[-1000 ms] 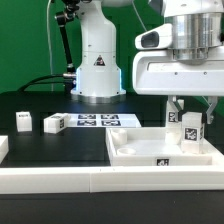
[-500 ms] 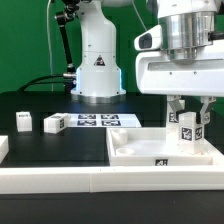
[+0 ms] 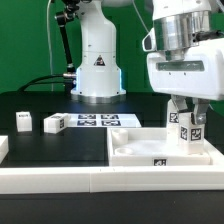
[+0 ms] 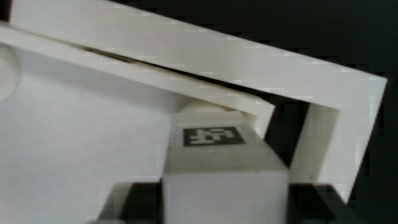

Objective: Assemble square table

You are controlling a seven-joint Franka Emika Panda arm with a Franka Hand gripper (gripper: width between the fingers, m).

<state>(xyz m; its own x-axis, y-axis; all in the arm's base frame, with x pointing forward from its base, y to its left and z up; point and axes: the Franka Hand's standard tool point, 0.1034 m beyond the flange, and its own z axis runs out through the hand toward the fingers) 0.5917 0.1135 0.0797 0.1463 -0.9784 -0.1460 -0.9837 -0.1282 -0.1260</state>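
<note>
loose legs [image 3: 22,121] on the exterior view's left, untouched | marker board [image 3: 97,120] centre | top [image 3: 135,152] right, rim up | gripper [image 3: 187,134] pinching a leg [image 3: 186,124] upright in top's near right corner | step: leg fitting | next: keep turning leg to screw it in, then let go

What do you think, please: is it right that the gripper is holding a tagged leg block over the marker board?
Not quite. The gripper holds the leg block on the square tabletop, not the marker board, which lies apart on the black table. The exterior view shows this.
</note>
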